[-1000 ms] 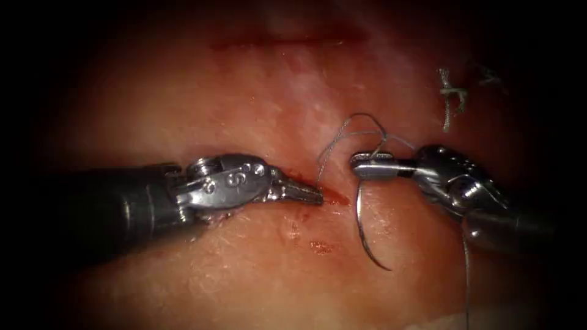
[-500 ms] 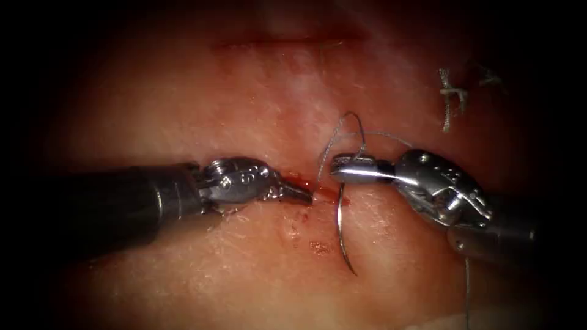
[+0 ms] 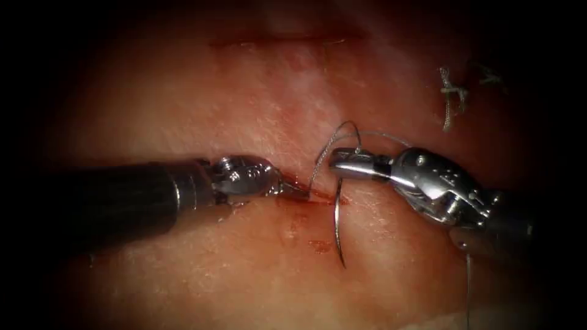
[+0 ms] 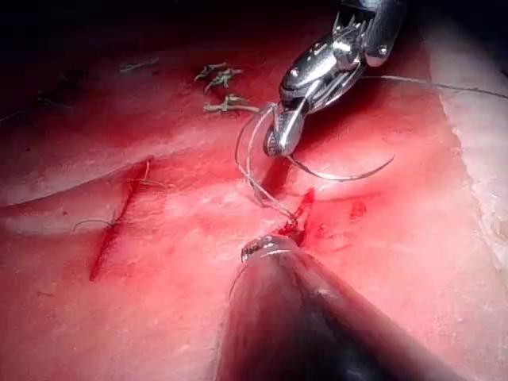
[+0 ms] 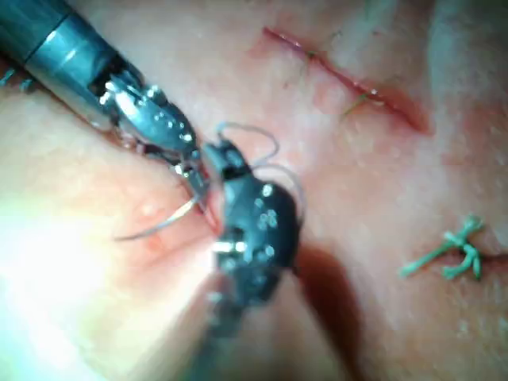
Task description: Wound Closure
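Pale pink tissue (image 3: 183,98), moist and faintly grained, fills the scene under a hard light that fades to dark at the edges. Its short cut (image 3: 318,197) sits near the centre, wet with red fluid (image 3: 321,246) that also spots the surface toward 6 o'clock. My right pincer (image 3: 335,164), polished steel with a hinged wrist, comes in from 3 o'clock and is clamped on the curved needle (image 3: 337,226) near its thread end; the thin dark arc hangs from the jaws toward 6 o'clock, crossing the right end of the cut, its point lying free above the tissue, not buried. Grey thread (image 3: 333,137), fine and wiry, loops up toward 12 o'clock over those jaws and runs down into the cut. My left pincer (image 3: 299,193), on a dark shaft from 9 o'clock, has its narrow tips pressed together at the left lip of the cut; I cannot tell whether it pinches tissue or thread. At 2 o'clock lie greenish cut ends of thread (image 3: 451,98), knotted. At 12 o'clock runs a second, longer slit (image 3: 287,40). Stamped marks on my left wrist are unreadable.
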Robot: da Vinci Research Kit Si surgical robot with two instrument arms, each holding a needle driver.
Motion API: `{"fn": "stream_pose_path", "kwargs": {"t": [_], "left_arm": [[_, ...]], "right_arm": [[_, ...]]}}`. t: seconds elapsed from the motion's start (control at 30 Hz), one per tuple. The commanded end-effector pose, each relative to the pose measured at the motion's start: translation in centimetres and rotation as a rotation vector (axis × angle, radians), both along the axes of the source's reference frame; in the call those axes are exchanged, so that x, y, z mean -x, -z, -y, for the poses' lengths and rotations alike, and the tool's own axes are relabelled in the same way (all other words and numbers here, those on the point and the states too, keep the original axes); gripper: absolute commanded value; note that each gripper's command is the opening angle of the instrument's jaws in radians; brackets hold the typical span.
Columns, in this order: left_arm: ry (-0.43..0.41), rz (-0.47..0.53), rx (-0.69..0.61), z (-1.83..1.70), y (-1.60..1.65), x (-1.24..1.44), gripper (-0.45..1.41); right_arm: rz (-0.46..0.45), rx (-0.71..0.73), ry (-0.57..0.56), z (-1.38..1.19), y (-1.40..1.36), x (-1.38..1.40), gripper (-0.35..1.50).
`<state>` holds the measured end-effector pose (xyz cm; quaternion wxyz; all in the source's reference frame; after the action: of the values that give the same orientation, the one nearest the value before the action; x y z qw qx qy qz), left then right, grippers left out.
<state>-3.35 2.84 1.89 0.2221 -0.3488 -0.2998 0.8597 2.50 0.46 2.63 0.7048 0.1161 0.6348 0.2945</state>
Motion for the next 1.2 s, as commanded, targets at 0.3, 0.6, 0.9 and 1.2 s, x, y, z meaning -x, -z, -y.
{"fn": "stream_pose_path", "kwargs": {"t": [0.3, 0.6, 0.9, 1.2], "left_arm": [[-0.152, -0.083, -0.198, -0.15, 0.0, 0.06, -0.45], [-0.294, -0.082, -0.34, -0.19, -0.04, 0.22, -0.45], [-0.381, -0.126, -0.432, -0.21, -0.28, 0.25, -0.45], [-0.394, -0.201, -0.51, -0.19, -0.22, 0.11, 0.34]], "right_arm": [[0.009, 0.054, 0.009, 0.05, -0.07, -0.12, -0.35], [0.011, 0.1, 0.007, 0.03, -0.06, -0.14, -0.35], [0.004, 0.133, -0.001, 0.01, -0.01, -0.15, -0.35], [0.004, 0.139, 0.001, 0.01, -0.02, -0.16, -0.35]]}}
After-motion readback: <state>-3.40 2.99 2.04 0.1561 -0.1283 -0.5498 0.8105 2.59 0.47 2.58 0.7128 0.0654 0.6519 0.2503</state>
